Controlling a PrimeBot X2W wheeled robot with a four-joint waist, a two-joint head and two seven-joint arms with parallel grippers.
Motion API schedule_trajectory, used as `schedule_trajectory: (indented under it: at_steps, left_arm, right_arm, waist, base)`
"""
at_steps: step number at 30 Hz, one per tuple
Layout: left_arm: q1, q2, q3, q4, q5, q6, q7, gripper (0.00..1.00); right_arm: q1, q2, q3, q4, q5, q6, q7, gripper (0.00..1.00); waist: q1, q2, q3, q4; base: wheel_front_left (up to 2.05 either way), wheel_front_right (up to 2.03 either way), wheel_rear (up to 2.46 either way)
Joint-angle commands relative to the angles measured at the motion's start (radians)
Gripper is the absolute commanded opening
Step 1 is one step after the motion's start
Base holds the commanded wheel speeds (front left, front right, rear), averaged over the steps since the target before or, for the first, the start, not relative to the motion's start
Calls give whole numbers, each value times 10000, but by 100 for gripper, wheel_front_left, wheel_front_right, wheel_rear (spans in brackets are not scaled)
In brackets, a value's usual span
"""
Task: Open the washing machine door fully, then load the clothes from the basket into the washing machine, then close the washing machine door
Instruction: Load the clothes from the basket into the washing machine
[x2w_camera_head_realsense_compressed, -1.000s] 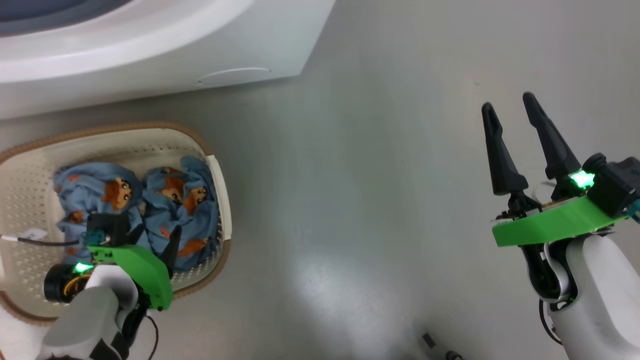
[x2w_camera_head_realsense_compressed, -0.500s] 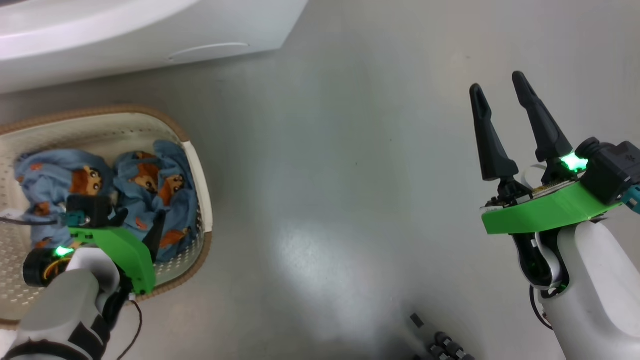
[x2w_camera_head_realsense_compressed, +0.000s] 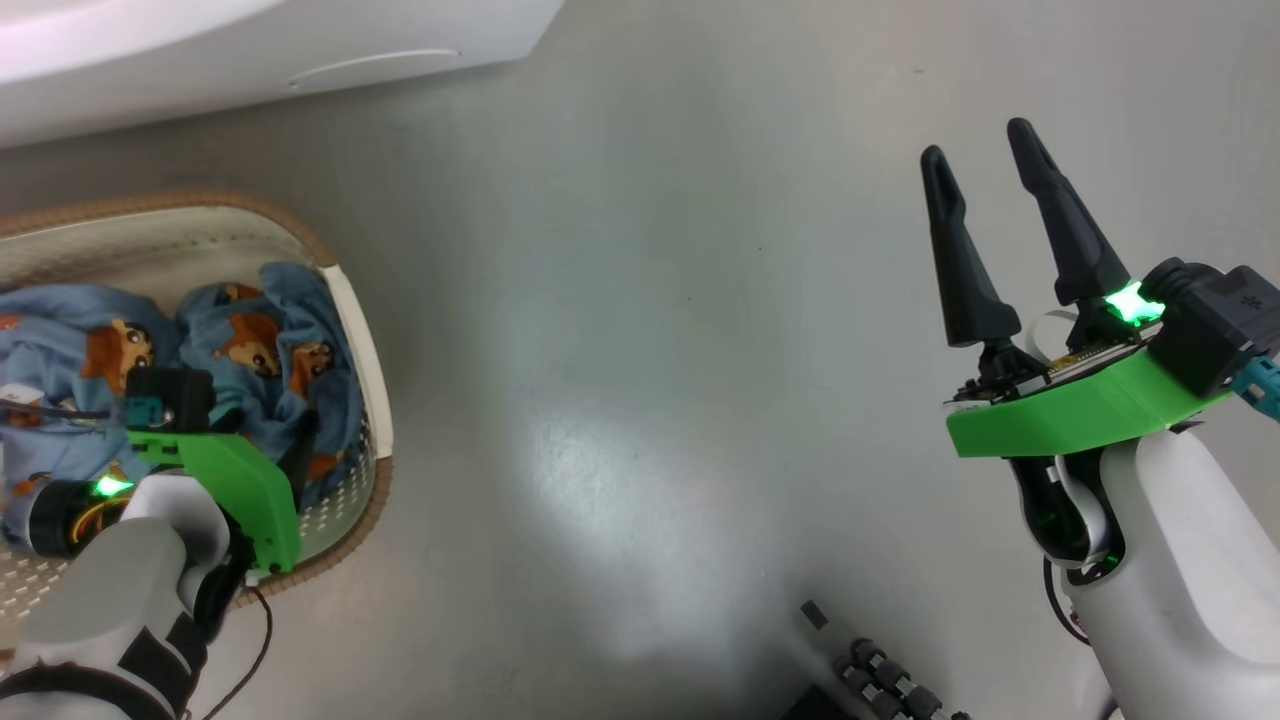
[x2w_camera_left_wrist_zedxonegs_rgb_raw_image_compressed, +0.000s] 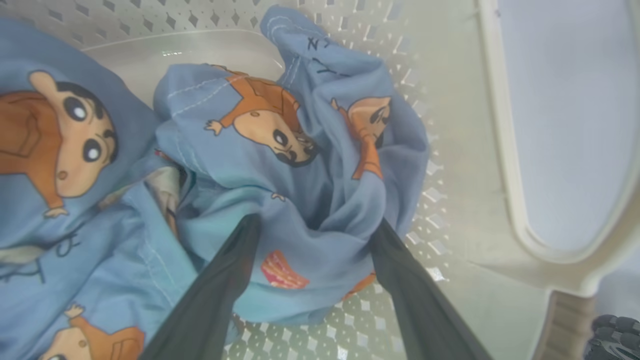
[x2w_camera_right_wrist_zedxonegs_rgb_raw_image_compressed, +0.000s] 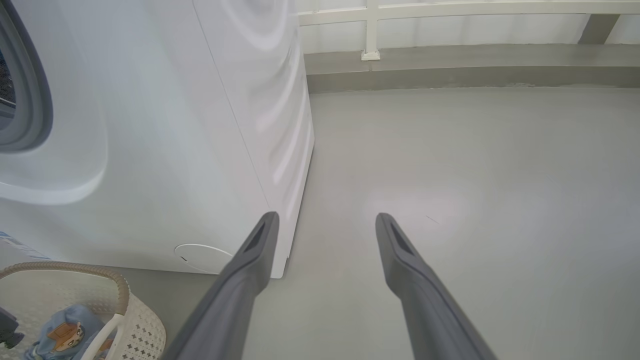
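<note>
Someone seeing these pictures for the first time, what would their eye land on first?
The light-blue cartoon-print clothes bunched in the cream basket at the head view's left stand out first, with the left gripper open and its dark fingers straddling a fold of the right-hand garment. Next comes the right gripper, open over bare grey floor at the right, and the big white washing machine beyond the basket.

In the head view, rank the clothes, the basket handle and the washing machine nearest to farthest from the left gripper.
1. Clothes, touching the left gripper, low left.
2. Basket handle, just to its right.
3. Washing machine, far off at the top.
</note>
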Motion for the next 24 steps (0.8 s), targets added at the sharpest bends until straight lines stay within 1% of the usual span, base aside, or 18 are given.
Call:
schedule_trajectory:
  at_steps: [1,9,10,11,12,17,24]
  left_arm:
    - [-65,352,64,-147,-144,6,43,100]
    - [-52,625,-588,-458,-811,6,292,100]
    - [-49,654,-669,-474,-888,6,308,57]
    - [-49,678,-747,-480,-958,6,314,7]
    - [-46,693,-827,-479,-1028,6,337,0]
    - [-90,677,-1142,-537,-1440,6,341,0]
    - [72,558,-1390,-476,-2024,6,-148,0]
  right_arm:
    - [173,-57,194,-223,-99,46,-80,100]
    - [147,6,351,-240,-104,46,-80,100]
    - [148,12,370,-244,-106,46,-80,100]
    - [152,12,382,-246,-109,46,-80,100]
    - [159,8,389,-249,-112,46,-80,100]
    - [200,-24,356,-241,-136,46,-80,100]
    - [231,-57,342,-108,-93,46,-80,100]
  waist:
    - [0,0,44,-39]
    - [0,0,118,-207]
    - [0,0,113,-227]
    - [0,0,103,-240]
    - [0,0,88,-248]
    - [0,0,-36,-194]
    - [0,0,-637,63]
  base:
    - [0,0,0]
    - [0,0,0]
    - [0,0,0]
    - [0,0,0]
    - [0,0,0]
    - [0,0,0]
    - [0,0,0]
